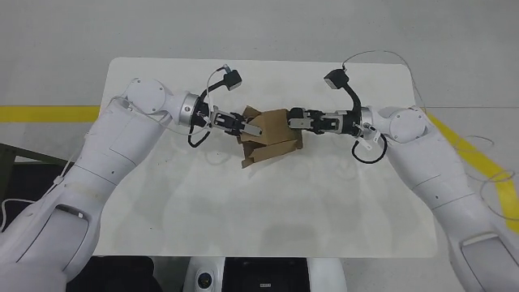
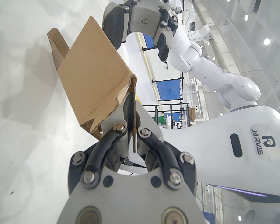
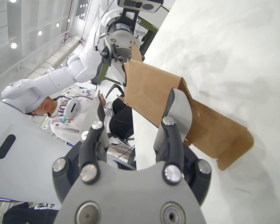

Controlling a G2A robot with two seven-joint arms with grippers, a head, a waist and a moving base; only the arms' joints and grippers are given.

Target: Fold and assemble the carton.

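A brown cardboard carton [image 1: 272, 132], partly folded with loose flaps, hangs tilted just over the middle of the white table [image 1: 162, 211]. My left gripper [image 1: 247, 127] is shut on a flap at one end of it. In the left wrist view that flap runs edge-on between my gripper's [image 2: 130, 110] closed fingers, and the carton [image 2: 93, 71] slopes away beyond. My right gripper [image 1: 297, 120] is at the opposite end, open. In the right wrist view a carton [image 3: 149, 87] panel lies between my right gripper's [image 3: 137, 96] spread fingers, one finger [image 3: 178, 110] in front of it. The left gripper [image 3: 124, 71] holds the far end.
The table's free surface spreads to all sides of the carton. A yellow floor line [image 1: 49, 113] runs past the table on both sides. In the left wrist view the right gripper [image 2: 140, 52] hangs open beyond the carton's far edge.
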